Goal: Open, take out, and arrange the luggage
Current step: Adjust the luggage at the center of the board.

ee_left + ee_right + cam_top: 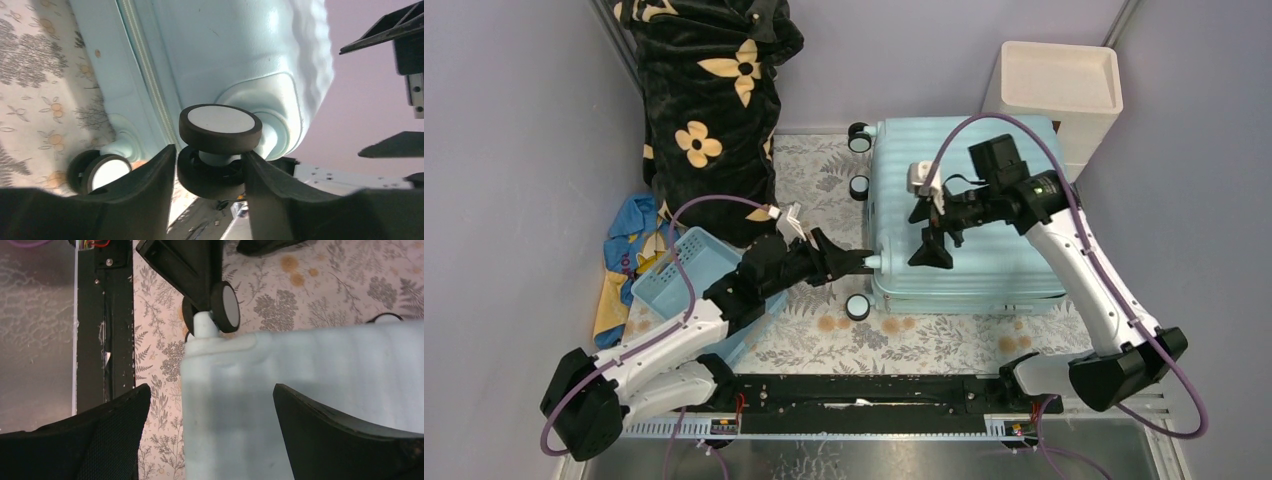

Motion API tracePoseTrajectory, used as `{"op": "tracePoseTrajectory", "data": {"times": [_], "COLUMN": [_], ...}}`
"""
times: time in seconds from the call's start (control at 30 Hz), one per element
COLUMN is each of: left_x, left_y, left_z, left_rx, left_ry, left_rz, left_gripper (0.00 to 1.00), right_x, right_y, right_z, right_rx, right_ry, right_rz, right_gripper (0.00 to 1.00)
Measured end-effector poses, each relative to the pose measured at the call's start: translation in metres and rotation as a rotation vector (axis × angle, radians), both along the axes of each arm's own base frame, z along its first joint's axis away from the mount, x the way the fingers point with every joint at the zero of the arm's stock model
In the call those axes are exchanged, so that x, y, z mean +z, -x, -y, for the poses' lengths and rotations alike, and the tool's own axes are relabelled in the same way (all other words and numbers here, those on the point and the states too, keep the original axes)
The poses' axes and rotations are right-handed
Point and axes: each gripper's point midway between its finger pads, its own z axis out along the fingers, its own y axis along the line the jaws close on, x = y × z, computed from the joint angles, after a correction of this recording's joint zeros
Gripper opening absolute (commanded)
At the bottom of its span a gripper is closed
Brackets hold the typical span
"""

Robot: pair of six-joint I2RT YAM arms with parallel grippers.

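Luggage (1009, 272) wheel (220, 125) inside L pincer (210, 150); R pincer (210, 387) spread.

Top view: soft, even overhead light, sharp all over, faint shadows on the luggage (994, 265). Left wrist: wheel (220, 127) crisp, mild sheen on its cap; left hand (209, 155) dark, slightly soft. Right wrist: luggage shell blurred and shadowed up close, floral surface (325, 290) sharper, right hand (210, 387) underexposed.
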Motion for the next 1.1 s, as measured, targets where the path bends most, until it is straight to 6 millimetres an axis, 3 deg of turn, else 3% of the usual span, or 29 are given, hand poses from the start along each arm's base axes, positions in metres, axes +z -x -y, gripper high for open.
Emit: {"op": "tracePoseTrajectory", "data": {"times": [0.13,0.2,0.5,0.67,0.87,1.1], "left_x": [0.002,0.006,0.034,0.026,-0.01,-0.006], "left_y": [0.001,0.003,0.008,0.021,0.035,0.044], "left_z": [-0.01,-0.02,-0.072,-0.092,-0.094,-0.074], "left_rx": [-0.008,-0.007,0.09,0.121,0.087,-0.01], "left_ry": [-0.128,-0.189,-0.345,-0.313,-0.278,-0.198], "left_rz": [0.072,0.128,0.382,0.472,0.502,0.552], "left_gripper": [0.86,0.92,0.93,0.98,0.99,0.99], "right_x": [-0.007,-0.007,-0.018,-0.043,-0.069,-0.082], "right_y": [0.013,0.015,0.031,0.032,0.018,0.009], "right_z": [-0.022,-0.031,-0.084,-0.106,-0.111,-0.109], "right_rx": [0.104,0.14,0.28,0.311,0.281,0.234], "right_ry": [0.053,0.068,0.129,0.219,0.311,0.387], "right_rz": [0.033,0.058,0.136,0.162,0.158,0.172], "right_gripper": [1.0,1.0,1.0,1.0,1.0,0.96]}}
